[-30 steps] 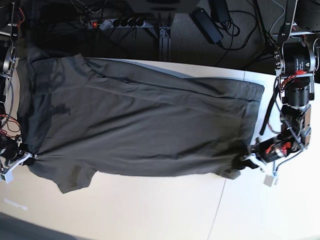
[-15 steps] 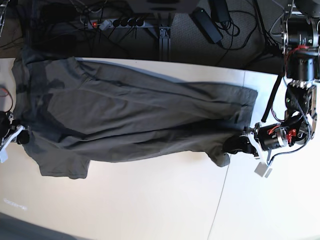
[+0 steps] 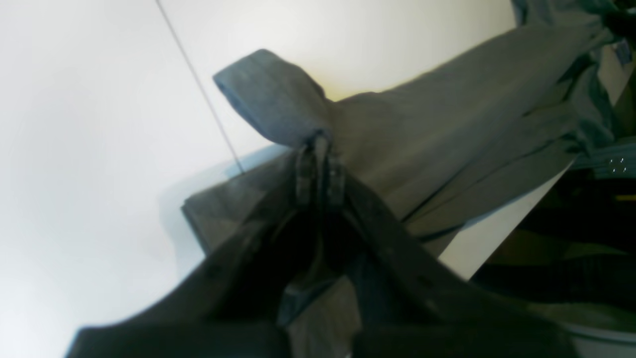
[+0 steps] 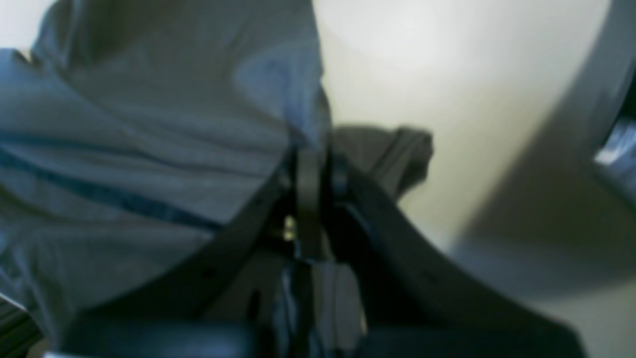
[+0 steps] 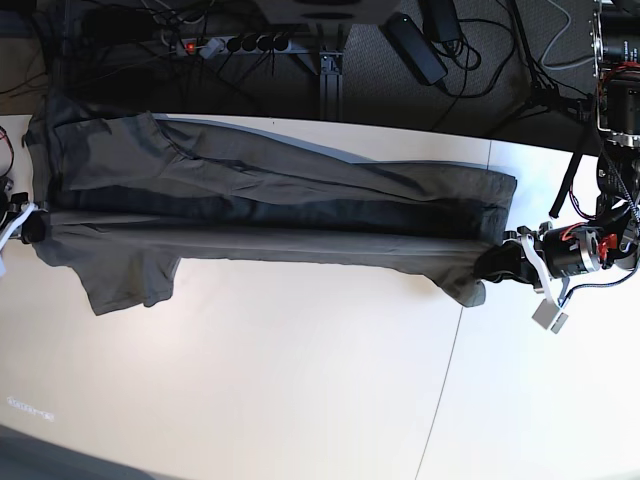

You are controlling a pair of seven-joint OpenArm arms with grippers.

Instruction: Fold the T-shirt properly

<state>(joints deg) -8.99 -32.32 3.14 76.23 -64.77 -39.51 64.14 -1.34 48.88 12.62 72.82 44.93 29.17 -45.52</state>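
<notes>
The dark olive-grey T-shirt lies stretched in a long narrow band along the far part of the white table. Its near edge is lifted and pulled taut between both grippers. My left gripper is shut on the hem corner at the right end. In the left wrist view the T-shirt runs away from the left gripper, whose fingers pinch the cloth. My right gripper is shut on the cloth at the left end, near a drooping sleeve. The blurred right wrist view shows the right gripper clamped on the T-shirt.
Beyond the table's far edge lie a power strip, a black adapter and tangled cables on dark floor. A thin seam crosses the tabletop on the right. The left arm's column stands at the far right.
Both grippers have moved toward the table's far edge, carrying the shirt's near edge with them. The cloth has narrowed into a band and the sleeve has slid back.
</notes>
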